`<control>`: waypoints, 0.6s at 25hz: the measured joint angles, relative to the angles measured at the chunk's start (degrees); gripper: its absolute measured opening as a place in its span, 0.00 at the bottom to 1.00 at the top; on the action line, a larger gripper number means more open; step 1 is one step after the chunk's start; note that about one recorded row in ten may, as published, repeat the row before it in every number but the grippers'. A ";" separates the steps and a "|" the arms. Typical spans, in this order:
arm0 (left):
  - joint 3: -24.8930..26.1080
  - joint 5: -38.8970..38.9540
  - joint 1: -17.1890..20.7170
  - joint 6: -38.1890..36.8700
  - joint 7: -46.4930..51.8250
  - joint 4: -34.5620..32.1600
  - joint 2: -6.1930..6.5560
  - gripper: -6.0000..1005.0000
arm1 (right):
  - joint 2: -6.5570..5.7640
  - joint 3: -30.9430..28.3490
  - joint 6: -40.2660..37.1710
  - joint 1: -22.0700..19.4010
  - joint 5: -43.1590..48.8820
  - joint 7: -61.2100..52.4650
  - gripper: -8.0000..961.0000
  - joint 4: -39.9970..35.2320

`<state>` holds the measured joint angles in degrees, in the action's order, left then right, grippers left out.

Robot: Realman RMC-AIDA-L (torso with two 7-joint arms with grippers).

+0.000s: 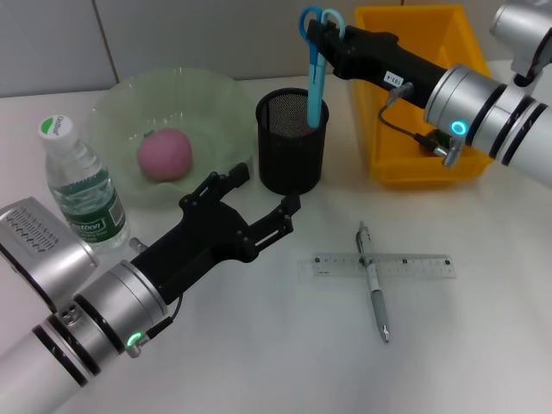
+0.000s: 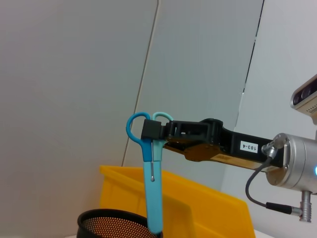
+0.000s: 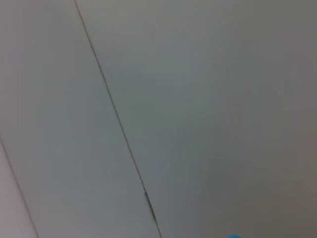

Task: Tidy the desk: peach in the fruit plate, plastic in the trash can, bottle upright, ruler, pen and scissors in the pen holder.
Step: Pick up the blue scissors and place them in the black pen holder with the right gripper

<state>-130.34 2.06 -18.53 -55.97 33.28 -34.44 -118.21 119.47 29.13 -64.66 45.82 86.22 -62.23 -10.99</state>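
My right gripper (image 1: 316, 26), at the top centre of the head view, has its fingers closed on the scissors (image 1: 315, 73) by the handles, blades hanging into the pen holder (image 1: 292, 140). My left gripper (image 1: 263, 200) hovers spread and empty below it. The peach (image 1: 165, 155) sits in the plate (image 1: 116, 108); the pen (image 1: 373, 280) lies across the ruler (image 1: 423, 266) on the surface (image 1: 483, 345), lower right.

Pen holder (image 1: 292, 141) mouth partly taken — scissors (image 1: 316, 73) stand in it, right gripper (image 1: 323, 34) w/ arm above. Left gripper (image 1: 259, 197) spread open just in front of holder. Pen (image 1: 373, 281) lies across ruler (image 1: 377, 266) — bare desk (image 1: 466, 345) all round them.
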 joint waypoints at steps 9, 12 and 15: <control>-0.40 -0.05 -0.08 -0.56 1.03 0.43 0.00 0.86 | 0.10 2.13 0.91 -0.52 0.19 0.06 0.24 0.74; -0.40 -0.05 -0.03 -0.92 1.28 0.43 0.00 0.86 | 0.15 2.19 1.29 -0.88 0.15 0.08 0.25 1.03; -0.28 -0.04 0.08 -1.27 1.31 0.49 0.02 0.86 | 0.15 2.21 1.36 -1.44 0.09 0.09 0.25 1.12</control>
<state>-130.62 2.02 -18.45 -57.24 34.59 -33.96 -118.18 119.62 31.33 -63.30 44.38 86.30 -62.14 -9.87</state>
